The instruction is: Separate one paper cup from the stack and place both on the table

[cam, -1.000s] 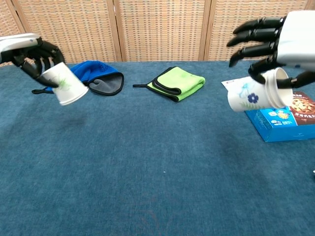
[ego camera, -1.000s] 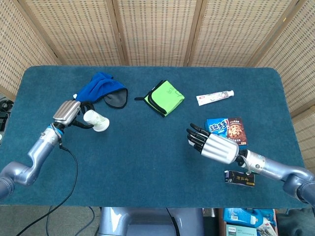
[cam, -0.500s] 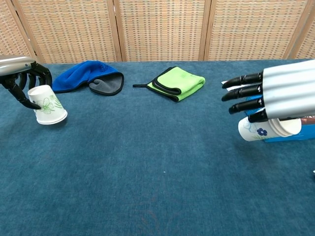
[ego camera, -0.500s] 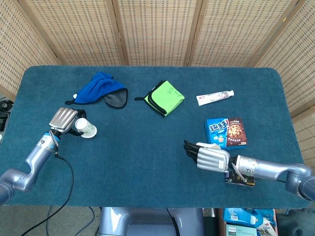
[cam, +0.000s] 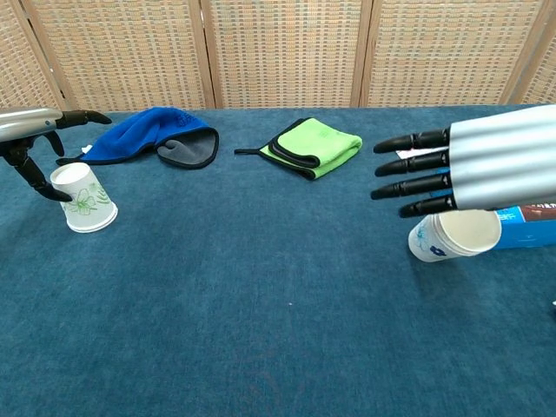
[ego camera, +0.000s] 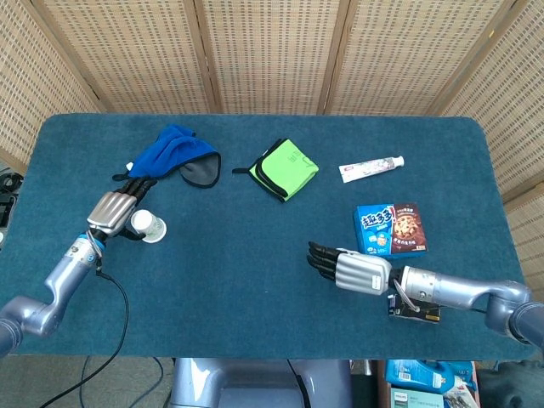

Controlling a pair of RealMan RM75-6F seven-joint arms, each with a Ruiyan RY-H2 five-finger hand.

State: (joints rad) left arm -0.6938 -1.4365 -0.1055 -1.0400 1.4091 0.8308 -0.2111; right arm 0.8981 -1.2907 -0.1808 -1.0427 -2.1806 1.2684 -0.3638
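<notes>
A white paper cup with a green print (ego camera: 150, 226) (cam: 84, 201) stands upside down on the blue table near its left side. My left hand (ego camera: 113, 209) (cam: 35, 130) is just beside it, fingers stretched out above the cup and the thumb close to its wall. A second paper cup with a blue flower (cam: 452, 236) stands tilted on the table at the right, mouth toward the chest camera. My right hand (ego camera: 353, 270) (cam: 495, 165) hovers flat over it with fingers straight; the hand hides this cup in the head view.
A blue cloth (ego camera: 174, 153) (cam: 148, 135) lies behind the left cup. A green folded cloth (ego camera: 285, 168) sits mid-table, a toothpaste tube (ego camera: 371, 168) further right. A blue cookie box (ego camera: 391, 228) and a dark packet (ego camera: 415, 308) flank the right hand.
Both hands came down with their cups. The left cup now stands on the table and the left fingers have spread off it. The right fingers straightened, and its cup rests on the table.
</notes>
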